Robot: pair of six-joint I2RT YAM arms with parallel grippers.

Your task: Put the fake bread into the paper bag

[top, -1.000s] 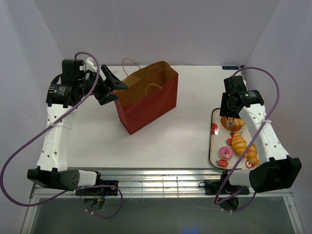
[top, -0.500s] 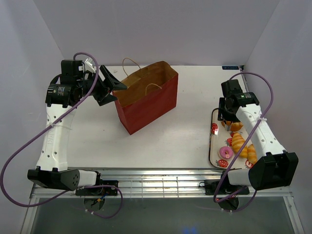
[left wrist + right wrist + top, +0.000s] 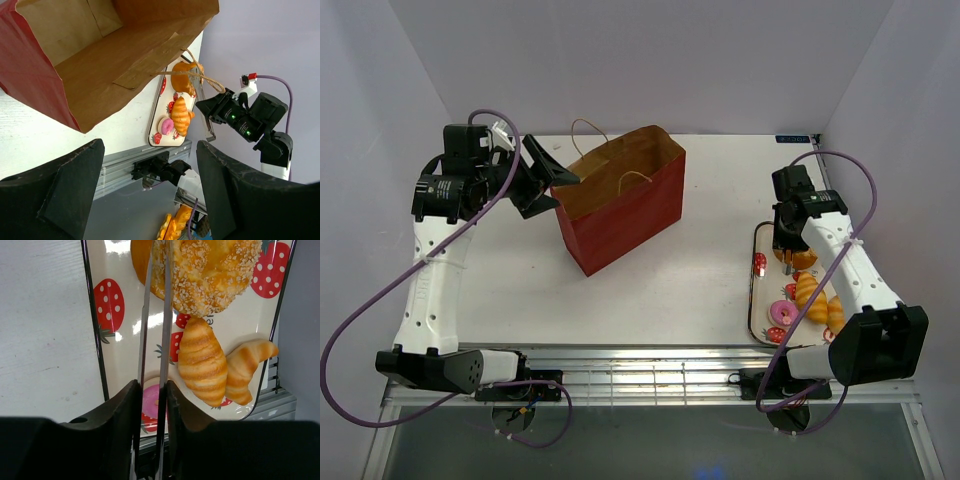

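Five pieces of fake bread, all on the tray, none in the bag.
- Seeded bun: one, round, at the tray's 12 o'clock end; cut off by the top of the right wrist view. A smooth brown bun lies beside it.
- Croissant: ridged and golden, just below the bun. A second croissant touches it at 3 o'clock, its near end tucked behind the first.
- Doughnut: one, pink-iced, at 8 o'clock of the croissants. In the right wrist view it is mostly covered by tongs and fingers.

Tongs: one pair, silver. The blades lie close together and run across the bun's left side. The tips are out of frame, so contact with the bun cannot be judged.

Right hand: fingers pressed together on the tong blades, poised over the tray. From overhead its arm hides part of the tray.

Tray: one, strawberry-printed, at 4 o'clock on the worktop.

Paper bag: one, red-brown outside, tan inside. It stands upright with its mouth open at 11 o'clock of the worktop's centre, well apart from the tray. Its interior is seen only in part.

Cord handles: two thin loops.

Left hand: fingers spread wide, holding nothing, just beside the bag's 9 o'clock rim; contact cannot be judged.
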